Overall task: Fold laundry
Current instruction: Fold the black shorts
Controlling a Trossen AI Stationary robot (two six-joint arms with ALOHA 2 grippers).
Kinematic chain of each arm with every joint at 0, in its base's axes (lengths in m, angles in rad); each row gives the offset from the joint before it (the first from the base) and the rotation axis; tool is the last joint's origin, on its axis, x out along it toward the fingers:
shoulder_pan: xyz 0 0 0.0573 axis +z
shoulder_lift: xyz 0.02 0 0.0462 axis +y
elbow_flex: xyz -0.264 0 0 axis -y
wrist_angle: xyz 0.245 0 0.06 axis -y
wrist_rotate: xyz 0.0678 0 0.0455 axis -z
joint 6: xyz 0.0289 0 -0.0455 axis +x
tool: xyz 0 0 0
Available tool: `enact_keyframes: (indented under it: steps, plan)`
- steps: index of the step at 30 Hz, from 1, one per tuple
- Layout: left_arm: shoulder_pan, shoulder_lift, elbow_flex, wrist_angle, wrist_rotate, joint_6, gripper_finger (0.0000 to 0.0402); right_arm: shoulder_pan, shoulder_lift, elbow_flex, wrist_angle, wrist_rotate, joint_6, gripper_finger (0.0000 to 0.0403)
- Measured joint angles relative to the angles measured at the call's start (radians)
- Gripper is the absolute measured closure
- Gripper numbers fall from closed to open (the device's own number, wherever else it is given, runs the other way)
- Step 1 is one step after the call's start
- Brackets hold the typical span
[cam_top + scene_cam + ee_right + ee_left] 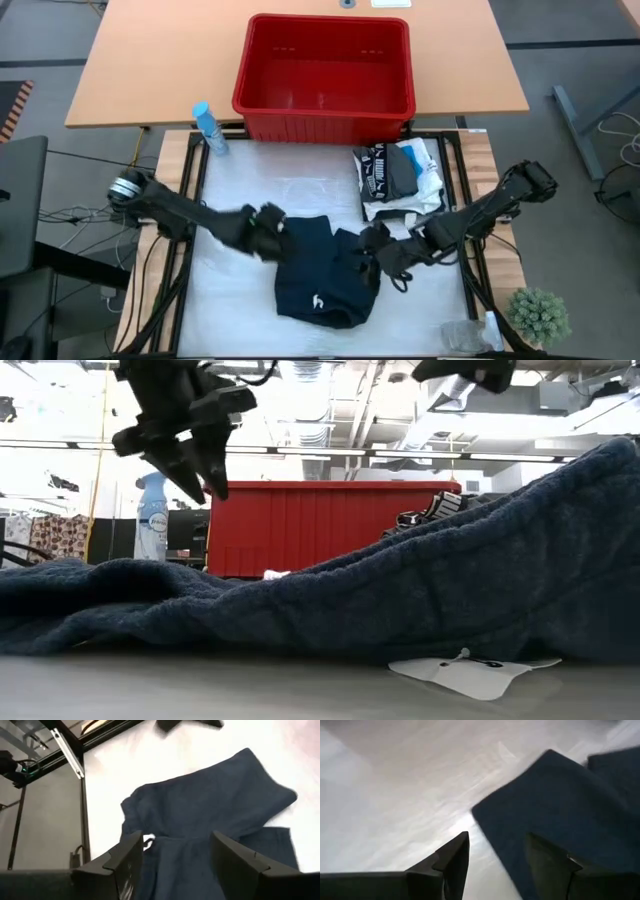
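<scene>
Two claws hover over your counter [250, 190], both spread open w/ nothing held. Red basket [325, 80] sits at the far edge. Dark navy garment [325, 270] lies spread out mid-counter, folded pile [400, 175] beside basket. Left claw [268, 225] at garment's left edge, right claw [385, 255] over its right side.

Bright overhead light, blurred wrist views.
</scene>
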Motion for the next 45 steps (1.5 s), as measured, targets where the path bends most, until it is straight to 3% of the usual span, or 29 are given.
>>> enact_keyframes:
  steps: [3,7,10,13,22,34,42,45]
  plan:
    - [0.070,-0.181,-0.179,0.202,0.084,0.030,0.0222,0.046,0.003,0.000,-0.003,0.051,0.042,0.0153]
    - [0.139,-0.425,-0.450,0.460,0.115,0.032,0.0222,0.095,0.004,-0.006,-0.022,0.163,0.114,0.0153]
    - [0.190,-0.512,-0.602,0.575,0.137,-0.018,0.0224,0.114,0.005,-0.006,-0.029,0.228,0.144,0.0153]
    - [0.203,-0.520,-0.685,0.727,0.199,-0.019,0.0227,0.114,0.005,-0.006,-0.032,0.243,0.174,0.0153]
    - [0.224,-0.359,-0.697,0.796,0.270,0.026,0.0226,0.090,0.005,-0.006,-0.027,0.245,0.200,0.0153]
    - [0.278,-0.132,-0.695,1.071,0.361,0.036,0.0226,0.081,0.005,-0.006,-0.023,0.245,0.200,0.0153]
    - [0.306,-0.004,-0.575,1.072,0.414,0.134,0.0227,0.081,0.005,-0.006,-0.024,0.245,0.200,0.0153]
    - [0.315,0.043,-0.510,1.032,0.449,0.171,0.0245,0.083,0.005,-0.006,-0.024,0.243,0.200,0.0153]
